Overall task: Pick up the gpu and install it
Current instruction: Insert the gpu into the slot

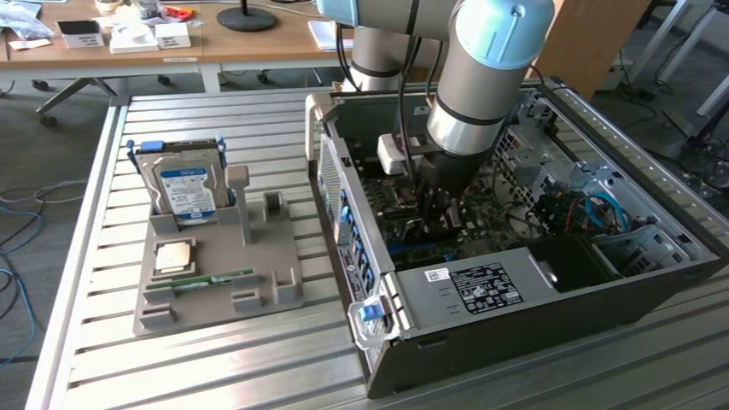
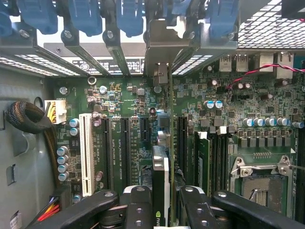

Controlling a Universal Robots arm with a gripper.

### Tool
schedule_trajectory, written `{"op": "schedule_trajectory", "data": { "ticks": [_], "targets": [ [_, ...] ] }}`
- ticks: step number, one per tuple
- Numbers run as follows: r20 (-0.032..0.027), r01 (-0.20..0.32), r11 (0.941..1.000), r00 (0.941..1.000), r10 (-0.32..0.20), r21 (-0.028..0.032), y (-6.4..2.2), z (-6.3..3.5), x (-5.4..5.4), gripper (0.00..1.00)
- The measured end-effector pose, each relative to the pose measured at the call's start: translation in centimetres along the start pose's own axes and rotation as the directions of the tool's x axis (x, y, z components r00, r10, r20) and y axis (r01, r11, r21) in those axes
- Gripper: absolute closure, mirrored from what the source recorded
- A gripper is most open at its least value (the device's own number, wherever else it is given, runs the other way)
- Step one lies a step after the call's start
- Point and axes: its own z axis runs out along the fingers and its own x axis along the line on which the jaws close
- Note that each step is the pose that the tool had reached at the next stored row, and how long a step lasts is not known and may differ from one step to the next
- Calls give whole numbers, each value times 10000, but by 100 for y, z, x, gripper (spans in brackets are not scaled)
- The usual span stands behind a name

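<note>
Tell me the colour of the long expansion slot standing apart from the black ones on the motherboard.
White. The slot shows best in the wrist view, beside the black slots.

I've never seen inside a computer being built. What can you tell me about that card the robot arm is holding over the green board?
The gpu is a thin flat card seen edge-on in the wrist view, standing upright between the black fingers of the gripper, which are shut on it. It has a dark face with a small green logo near the grip and a greenish edge. Its silvery metal end bracket reaches the case's rear slots. It stands over the motherboard, in line with a long black slot.
</note>
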Motion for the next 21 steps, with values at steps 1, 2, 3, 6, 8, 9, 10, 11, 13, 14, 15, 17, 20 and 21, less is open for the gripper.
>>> {"op": "schedule_trajectory", "data": {
  "ticks": [1,2,3,6,8,9,10,11,13,14,15,17,20,21],
  "targets": [
    [1,0,10000,10000,0,0,0,0,0,73],
    [0,0,10000,10000,0,0,0,0,0,73],
    [1,0,10000,10000,0,1,0,1,-1,73],
    [-2,0,10000,10000,0,0,1,1,-8,73],
    [-2,1,10000,10000,-1,-1,0,1,-8,73],
    [-2,1,10000,10000,-1,0,0,1,-9,73],
    [-1,0,10000,10000,0,0,0,1,-9,73],
    [-1,0,10000,10000,0,0,0,1,-9,73],
    [-1,0,10000,10000,0,0,0,1,-9,73],
    [-1,-2,10000,10000,2,0,0,1,-9,73],
    [-1,-5,10000,10000,5,0,0,1,-10,73],
    [-1,-18,10000,10000,18,1,0,1,-10,73],
    [-1,-43,10000,10000,43,2,0,2,-10,73],
    [-1,-50,10000,10000,50,3,0,2,-11,73]
  ]
}}
